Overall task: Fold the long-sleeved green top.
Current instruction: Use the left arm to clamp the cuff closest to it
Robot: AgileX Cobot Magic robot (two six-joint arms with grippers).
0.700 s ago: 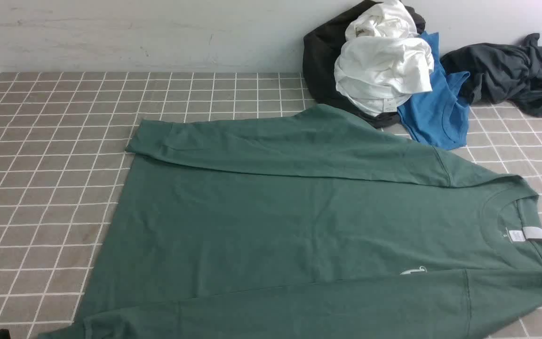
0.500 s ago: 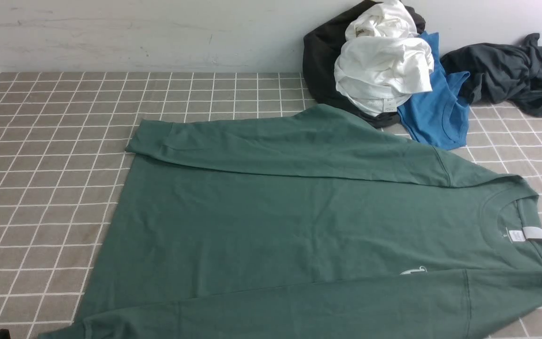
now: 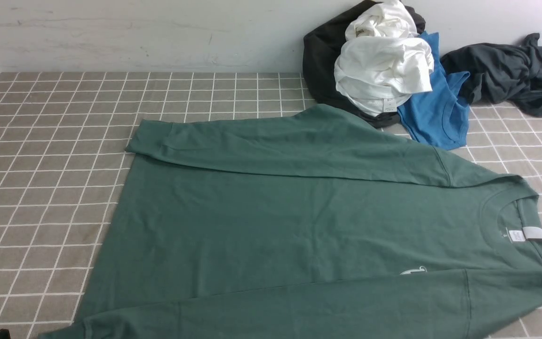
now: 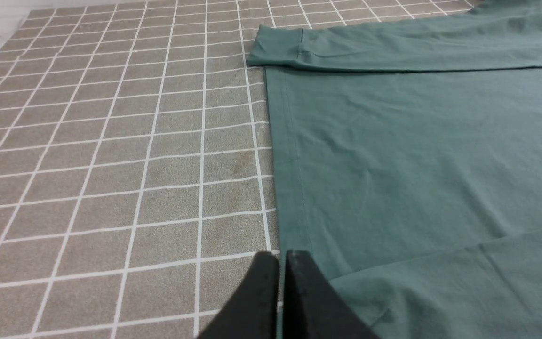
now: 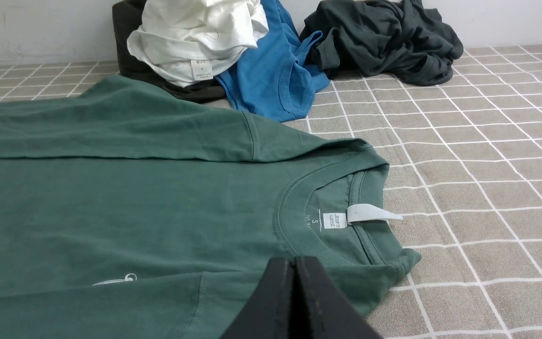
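Note:
The green long-sleeved top (image 3: 299,221) lies flat on the checked cloth, collar and white neck label (image 3: 537,234) to the right, hem to the left. Both sleeves are folded in over the body, one along the far edge (image 3: 271,143), one along the near edge (image 3: 299,306). A small white print (image 3: 414,270) peeks out by the near sleeve. In the left wrist view my left gripper (image 4: 282,256) is shut and empty, hovering at the hem's near corner of the top (image 4: 417,160). In the right wrist view my right gripper (image 5: 293,261) is shut and empty, just short of the collar (image 5: 341,207).
A heap of clothes sits at the back right by the wall: a white garment (image 3: 384,61) on a black one (image 3: 320,56), a blue shirt (image 3: 435,108), and a dark grey garment (image 3: 506,70). The checked tablecloth (image 3: 50,155) covers the table.

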